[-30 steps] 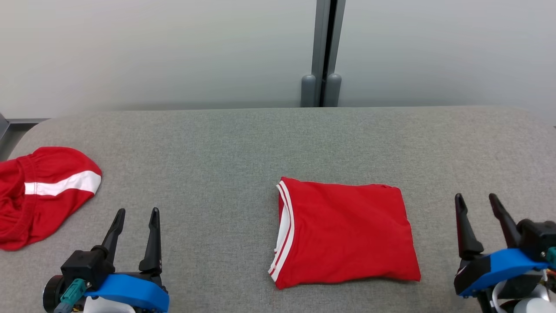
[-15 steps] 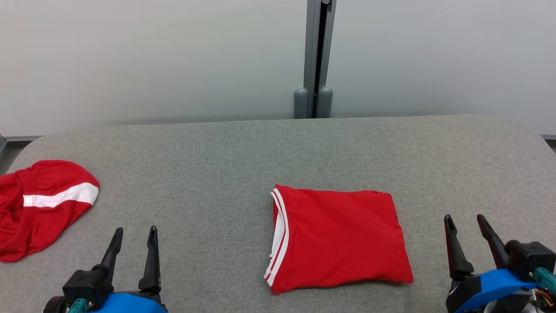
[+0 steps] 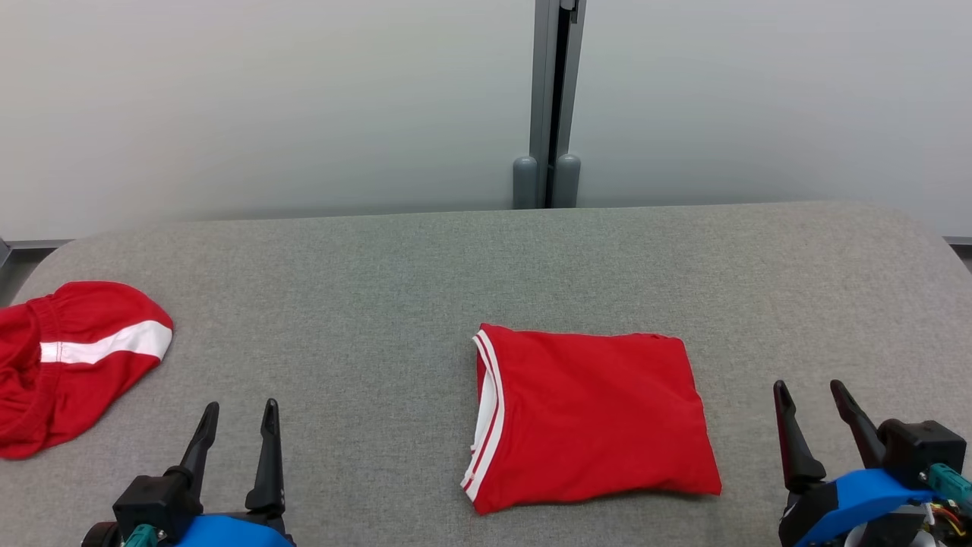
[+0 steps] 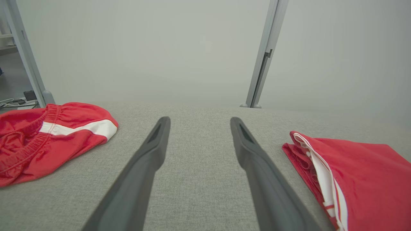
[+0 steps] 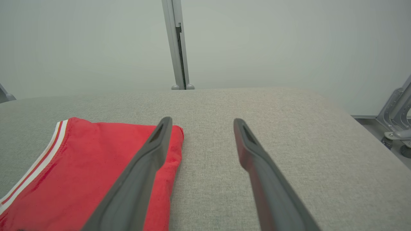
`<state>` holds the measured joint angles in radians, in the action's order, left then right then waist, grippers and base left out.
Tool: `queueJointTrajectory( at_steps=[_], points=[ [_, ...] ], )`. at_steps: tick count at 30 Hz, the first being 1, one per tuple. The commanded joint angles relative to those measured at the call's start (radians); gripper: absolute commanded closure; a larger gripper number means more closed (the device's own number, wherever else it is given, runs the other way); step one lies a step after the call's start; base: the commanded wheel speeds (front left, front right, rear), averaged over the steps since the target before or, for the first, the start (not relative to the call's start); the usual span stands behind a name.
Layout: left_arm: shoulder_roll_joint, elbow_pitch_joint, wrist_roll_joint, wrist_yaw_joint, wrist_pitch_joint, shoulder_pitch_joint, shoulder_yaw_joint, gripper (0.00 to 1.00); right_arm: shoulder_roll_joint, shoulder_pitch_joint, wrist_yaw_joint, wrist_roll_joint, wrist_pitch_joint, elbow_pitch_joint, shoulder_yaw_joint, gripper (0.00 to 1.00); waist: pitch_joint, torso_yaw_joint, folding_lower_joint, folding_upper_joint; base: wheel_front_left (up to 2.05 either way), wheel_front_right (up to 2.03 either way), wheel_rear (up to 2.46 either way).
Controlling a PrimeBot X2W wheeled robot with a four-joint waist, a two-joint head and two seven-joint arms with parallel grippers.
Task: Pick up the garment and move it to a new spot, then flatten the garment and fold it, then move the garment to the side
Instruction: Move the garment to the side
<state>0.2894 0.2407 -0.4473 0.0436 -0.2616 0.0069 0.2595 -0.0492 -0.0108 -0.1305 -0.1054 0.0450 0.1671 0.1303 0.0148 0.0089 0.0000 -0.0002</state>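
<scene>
Left gripper (image 3: 240,405) and right gripper (image 3: 808,385) both wide open, empty. Folded garment (image 3: 592,418) lies flat. To shift it aside, I'd pinch 2 opposite edges, catching all layers.

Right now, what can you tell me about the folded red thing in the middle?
The folded red garment is a neat, roughly square stack of soft-looking cloth, lying flat on the grey fabric table, a little right of the middle. Its left edge shows layered folds with white stripe trim. The top is smooth with faint wrinkles. Only the table touches it; the left gripper and right gripper stand open, apart from it.
</scene>
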Motion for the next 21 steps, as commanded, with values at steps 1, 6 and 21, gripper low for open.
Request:
queueJointTrajectory(
  at_steps=[1, 6, 21],
  points=[
    [0.000, 0.001, 0.009, -0.003, -0.004, -0.002, -0.009, 0.00, -0.003, 0.003, 0.000, 0.003, -0.013, -0.001, 0.001, 0.00, -0.002, 0.000, 0.0000, 0.0002, 0.00, 0.00, 0.00],
    [0.006, -0.003, 0.013, -0.008, -0.004, -0.010, -0.014, 0.00, -0.003, -0.069, 0.000, -0.020, -0.132, 0.008, -0.032, 0.00, -0.012, -0.001, 0.0000, 0.0002, 0.00, 0.00, 0.00],
    [-0.002, -0.025, 0.045, -0.031, -0.004, -0.078, -0.011, 0.00, -0.003, -0.339, -0.001, -0.091, -0.665, 0.276, 0.011, 0.00, -0.100, 0.055, 0.0000, 0.0002, 0.00, 0.00, 0.00]
  ],
)
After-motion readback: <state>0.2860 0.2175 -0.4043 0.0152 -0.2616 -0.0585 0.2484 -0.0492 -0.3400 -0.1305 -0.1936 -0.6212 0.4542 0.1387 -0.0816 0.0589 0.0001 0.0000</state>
